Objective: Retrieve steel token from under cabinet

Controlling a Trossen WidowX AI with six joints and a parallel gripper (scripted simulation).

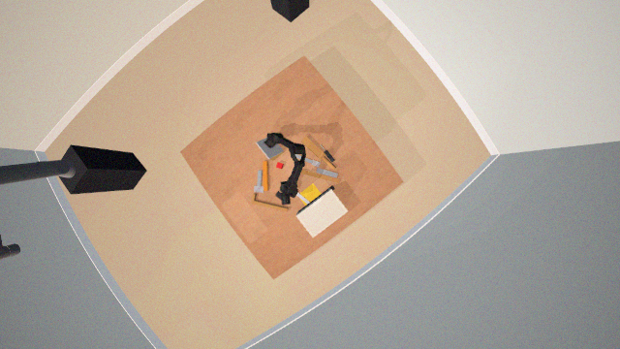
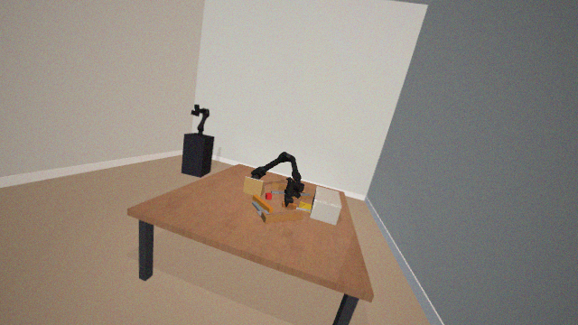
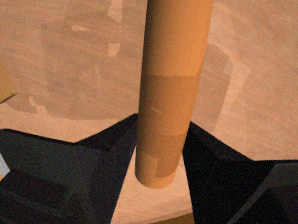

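My gripper [image 1: 283, 198] [image 2: 288, 204] [image 3: 160, 121] is shut on a round orange-brown handle [image 3: 172, 75], which runs up between the fingers in the wrist view. A pale thin strip [image 1: 302, 198] [image 2: 303, 208] reaches from beside the gripper across the yellow marked area [image 1: 311, 190] [image 2: 305, 205] toward the cabinet; it looks like the far part of the held tool, but the join is not clear. The white cabinet [image 1: 324, 213] [image 2: 326, 205] stands beyond the yellow area, with a dark front edge. The steel token cannot be made out in any view.
A red cube [image 1: 280, 165] [image 2: 268, 196], an orange bar [image 1: 265, 175] and a grey tool [image 1: 260, 180] lie to one side. An angled wooden piece [image 1: 271, 204] [image 2: 284, 218] lies close to the gripper. Grey pieces [image 1: 327, 173] and a black-ended piece [image 1: 329, 155] lie on the arm's other side.
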